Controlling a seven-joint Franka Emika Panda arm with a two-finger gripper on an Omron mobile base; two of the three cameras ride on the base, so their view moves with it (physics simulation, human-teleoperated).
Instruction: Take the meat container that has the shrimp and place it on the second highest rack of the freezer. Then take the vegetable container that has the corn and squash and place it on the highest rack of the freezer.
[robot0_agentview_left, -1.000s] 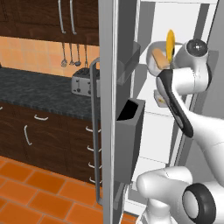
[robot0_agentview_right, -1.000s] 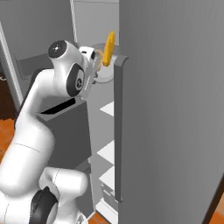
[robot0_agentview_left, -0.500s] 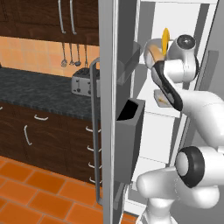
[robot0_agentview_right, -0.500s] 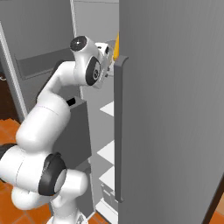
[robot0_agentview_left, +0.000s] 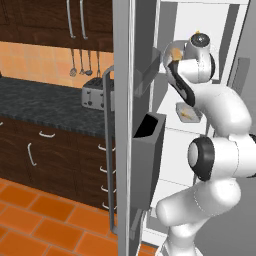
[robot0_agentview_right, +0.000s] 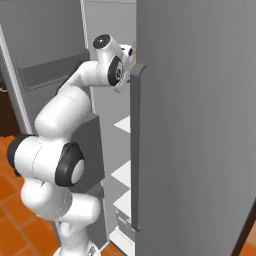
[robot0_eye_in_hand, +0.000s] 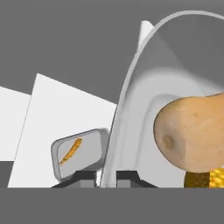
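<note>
My gripper (robot0_eye_in_hand: 107, 176) is shut on the rim of the grey vegetable container (robot0_eye_in_hand: 144, 87), held high inside the open freezer (robot0_agentview_left: 125, 100). The tan squash (robot0_eye_in_hand: 192, 135) fills the pan's right side, and a bit of yellow corn (robot0_eye_in_hand: 205, 179) shows under it. In the left base view the squash (robot0_agentview_left: 175, 51) peeks out beside the hand. Lower down, the meat container (robot0_eye_in_hand: 81, 153) with the orange shrimp (robot0_eye_in_hand: 71, 151) rests on a white rack (robot0_eye_in_hand: 57, 113); it also shows as the meat container (robot0_agentview_left: 187, 112) under my arm. Which rack that is I cannot tell.
The freezer's open left door carries a dark bin (robot0_agentview_left: 147, 150) close to my arm. The closed right door and its long handle (robot0_agentview_right: 136, 150) stand right beside the hand. A toaster (robot0_agentview_left: 95, 95) sits on the dark counter (robot0_agentview_left: 40, 100) to the left.
The arm has swung deeper into the freezer with the vegetable container. The upright corn that stood clear above the hand is now almost hidden behind it.
</note>
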